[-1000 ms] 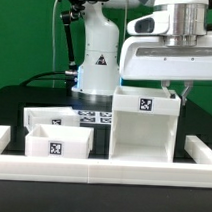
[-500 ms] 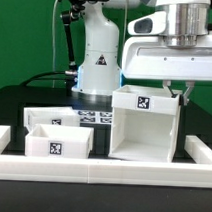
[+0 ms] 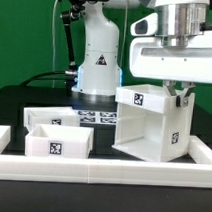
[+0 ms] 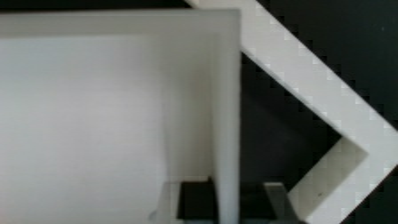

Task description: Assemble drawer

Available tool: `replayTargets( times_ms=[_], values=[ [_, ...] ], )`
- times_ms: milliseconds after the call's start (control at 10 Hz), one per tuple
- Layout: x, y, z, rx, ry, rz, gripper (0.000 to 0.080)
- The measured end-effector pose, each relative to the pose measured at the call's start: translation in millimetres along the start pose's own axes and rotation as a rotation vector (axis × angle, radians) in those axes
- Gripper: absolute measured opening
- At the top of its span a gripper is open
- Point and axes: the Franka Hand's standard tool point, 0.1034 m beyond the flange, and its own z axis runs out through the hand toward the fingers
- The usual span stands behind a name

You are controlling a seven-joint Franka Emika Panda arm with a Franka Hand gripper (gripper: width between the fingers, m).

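Note:
The tall white boxy casing (image 3: 153,124) stands at the exterior view's right, upright and turned, with one tag on its front and one on its side. My gripper (image 3: 178,93) comes down from above and is shut on the casing's upper side wall. In the wrist view the thin white wall (image 4: 228,120) runs between my two dark fingers (image 4: 192,202), with my gripper (image 4: 231,203) astride it. Two small open-topped trays stand at the exterior view's left: one in front (image 3: 58,144) and one behind it (image 3: 45,116).
The long low white rail (image 3: 101,172) runs across the front, with side rails running back from it at both sides. The marker board (image 3: 93,117) lies flat behind the trays. The robot's white base (image 3: 96,64) stands at the back on the black table.
The casing has turned upright in my grip. Its side face with a tag now shows, and its bottom edge has swung back on the exterior view's left.

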Motion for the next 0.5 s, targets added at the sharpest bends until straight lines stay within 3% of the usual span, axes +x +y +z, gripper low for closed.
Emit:
replayTargets(
  times_ms=[500],
  values=[
    [0.3,-0.8,-0.5,0.010,-0.015,0.220,0.0038]
  ],
)
